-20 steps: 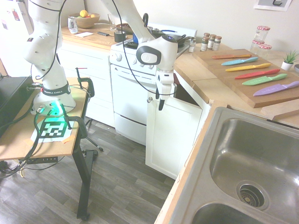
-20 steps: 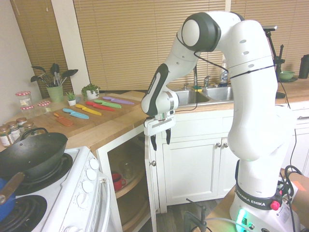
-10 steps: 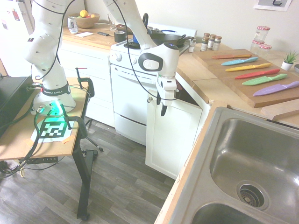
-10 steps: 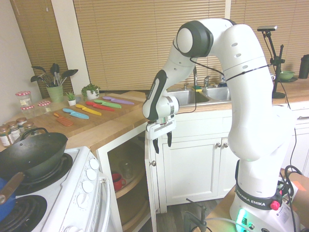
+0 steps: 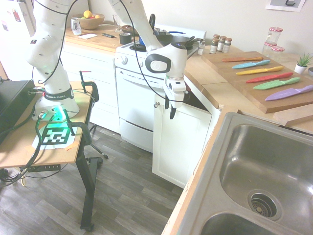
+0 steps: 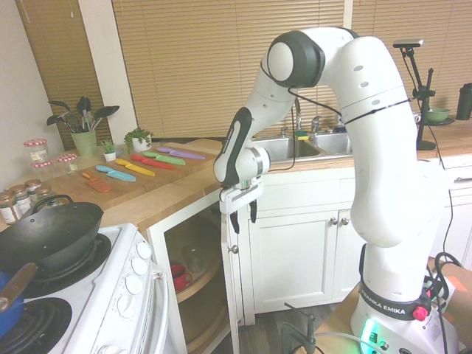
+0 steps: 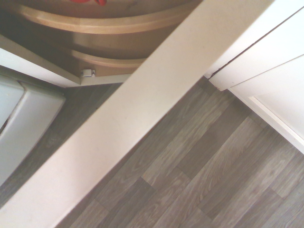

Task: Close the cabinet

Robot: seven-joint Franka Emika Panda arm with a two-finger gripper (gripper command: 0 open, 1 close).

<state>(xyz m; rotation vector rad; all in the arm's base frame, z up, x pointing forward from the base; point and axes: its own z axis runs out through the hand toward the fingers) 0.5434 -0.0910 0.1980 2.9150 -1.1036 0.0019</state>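
Observation:
The cabinet (image 5: 182, 139) stands under the wooden counter beside the stove, its plain white door swung out into the room. A small silver knob (image 5: 156, 104) sits near the door's top corner. In the second exterior view the door (image 6: 231, 287) shows edge-on, with curved wooden shelves and a red item inside. My gripper (image 5: 172, 111) (image 6: 243, 217) points down, open and holding nothing, right at the door's top edge near the knob corner. The wrist view shows the door's top edge (image 7: 142, 109) running across, with shelves on one side and floor on the other.
A white oven (image 5: 134, 100) adjoins the cabinet, with a black wok (image 6: 48, 236) on its stove. Coloured knives lie on a cutting board (image 5: 264, 78). A steel sink (image 5: 264, 171) is near. Shut white cabinet doors (image 6: 295, 258) stand beside the open one.
The gripper has shifted a little lower and closer to the top edge of the open door. The door itself has not visibly moved.

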